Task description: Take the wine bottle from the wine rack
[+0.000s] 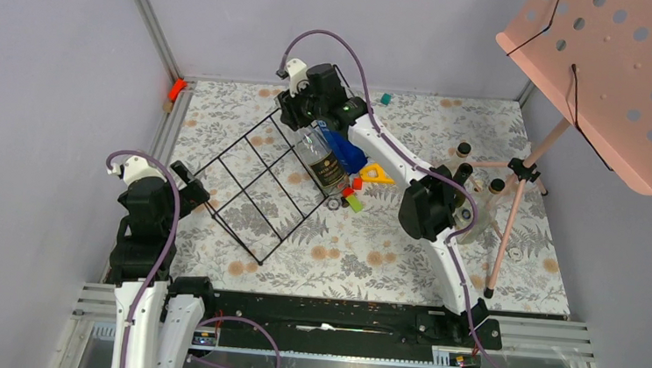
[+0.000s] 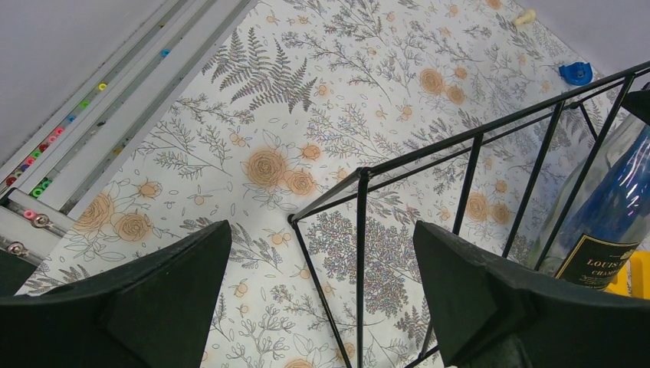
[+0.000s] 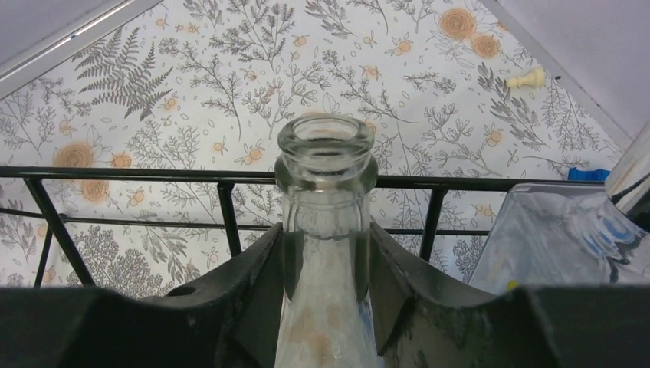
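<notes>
Tightly, R jaws pinch wine bottle (image 3: 326,184) neck — L jaws spread.

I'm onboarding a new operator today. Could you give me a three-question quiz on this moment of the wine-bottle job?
1. True or false: the right gripper has its fingers shut on the neck of the wine bottle.
2. In the left wrist view, which part of the wine rack shows between the fingers of the open left gripper? A) a corner B) a bottle slot holding a bottle C) none of it
3. Fill in: the perforated music stand is coloured ____.
Key: 1 true; 2 A; 3 pink.
</notes>
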Controlling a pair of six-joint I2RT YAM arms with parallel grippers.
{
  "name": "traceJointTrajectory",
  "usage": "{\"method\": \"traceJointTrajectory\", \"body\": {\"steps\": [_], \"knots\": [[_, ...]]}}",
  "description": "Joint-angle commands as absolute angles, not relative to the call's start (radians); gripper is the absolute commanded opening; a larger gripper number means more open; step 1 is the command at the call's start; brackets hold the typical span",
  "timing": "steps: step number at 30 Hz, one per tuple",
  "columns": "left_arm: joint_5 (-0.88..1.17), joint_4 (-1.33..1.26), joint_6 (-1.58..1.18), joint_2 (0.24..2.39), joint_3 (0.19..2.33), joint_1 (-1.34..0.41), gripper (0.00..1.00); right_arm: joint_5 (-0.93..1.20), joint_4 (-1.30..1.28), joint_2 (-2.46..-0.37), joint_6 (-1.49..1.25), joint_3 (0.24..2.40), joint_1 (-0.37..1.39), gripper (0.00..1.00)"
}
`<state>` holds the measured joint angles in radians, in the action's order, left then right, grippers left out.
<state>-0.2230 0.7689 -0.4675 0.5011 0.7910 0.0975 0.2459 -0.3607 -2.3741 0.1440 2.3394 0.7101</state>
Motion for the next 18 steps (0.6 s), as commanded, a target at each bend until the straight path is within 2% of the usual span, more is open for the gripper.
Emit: {"method": "traceJointTrajectory", "body": {"steps": [1, 3, 10, 18], "knots": [[-0.215, 0.730, -0.454, 0.500, 0.796, 0.103, 0.99, 0.239, -0.307, -2.371, 0.157, 2.380, 0.725, 0.40], [-0.215, 0.730, -0.453, 0.498, 0.796, 0.103, 0.99, 0.236, -0.298, -2.358, 0.154, 2.371, 0.727, 0.28], [-0.218, 0.732, -0.454, 0.495, 0.796, 0.103, 0.99, 0.228, -0.239, -2.260, 0.154, 2.270, 0.729, 0.07], [-0.221, 0.729, -0.457, 0.492, 0.795, 0.103, 0.99, 0.227, -0.114, -2.090, 0.176, 2.056, 0.730, 0.02]]}}
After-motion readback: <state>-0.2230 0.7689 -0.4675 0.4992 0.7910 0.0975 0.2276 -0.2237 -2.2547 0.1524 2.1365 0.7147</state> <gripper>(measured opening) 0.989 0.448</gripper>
